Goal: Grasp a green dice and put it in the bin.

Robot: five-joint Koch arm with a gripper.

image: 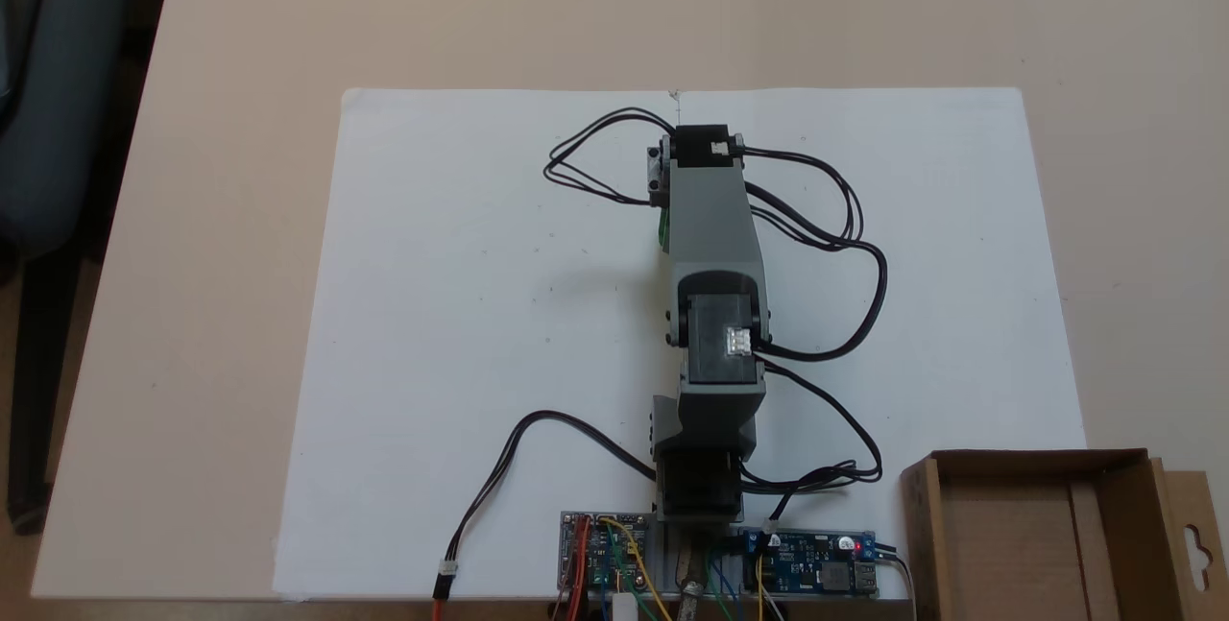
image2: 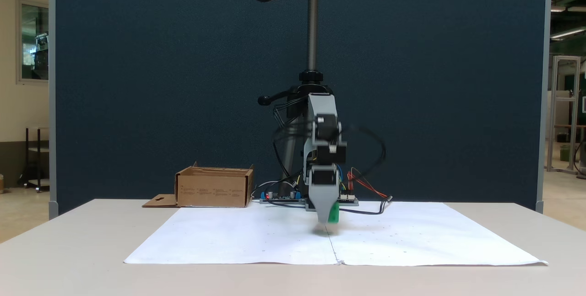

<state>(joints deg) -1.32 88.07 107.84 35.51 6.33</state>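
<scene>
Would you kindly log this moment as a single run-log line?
phase: carrying | gripper: shut on green dice, just above white paper | bin: on table beside arm base, no dice visible inside

One green dice (image2: 333,212) is in sight, a sliver of it also showing in a fixed view (image: 662,230) beside the arm. There is one bin (image: 1047,530), at 4 o'clock on the desk (image: 240,218) from above. One arm (image: 715,314) stands there, with one white paper sheet (image: 461,314) under it. Two circuit boards (image: 605,554) sit at 6 o'clock by its base.
</scene>
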